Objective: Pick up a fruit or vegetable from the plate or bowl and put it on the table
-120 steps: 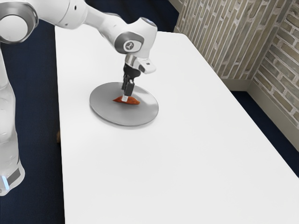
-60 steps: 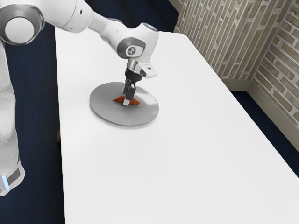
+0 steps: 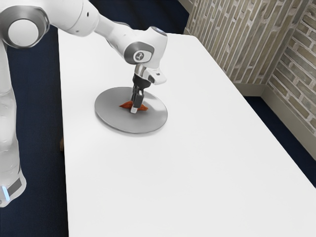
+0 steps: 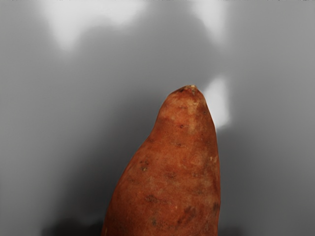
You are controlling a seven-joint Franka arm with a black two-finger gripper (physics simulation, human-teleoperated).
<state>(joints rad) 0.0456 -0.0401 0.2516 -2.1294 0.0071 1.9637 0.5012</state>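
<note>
Since a hold near the middle should lift most evenly, the gripper (image 3: 134, 107) reaches down at the mid-length of the sweet potato (image 4: 170, 177) — whether it stands wide or has closed on it, I cannot tell. The sweet potato lies on the grey plate (image 3: 111, 116) — white table (image 3: 173, 173) all around for setting down.

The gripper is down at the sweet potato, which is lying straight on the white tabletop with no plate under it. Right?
Not quite: the exterior view shows the sweet potato on a round gray plate. The rest holds: the gripper is down at it.
</note>
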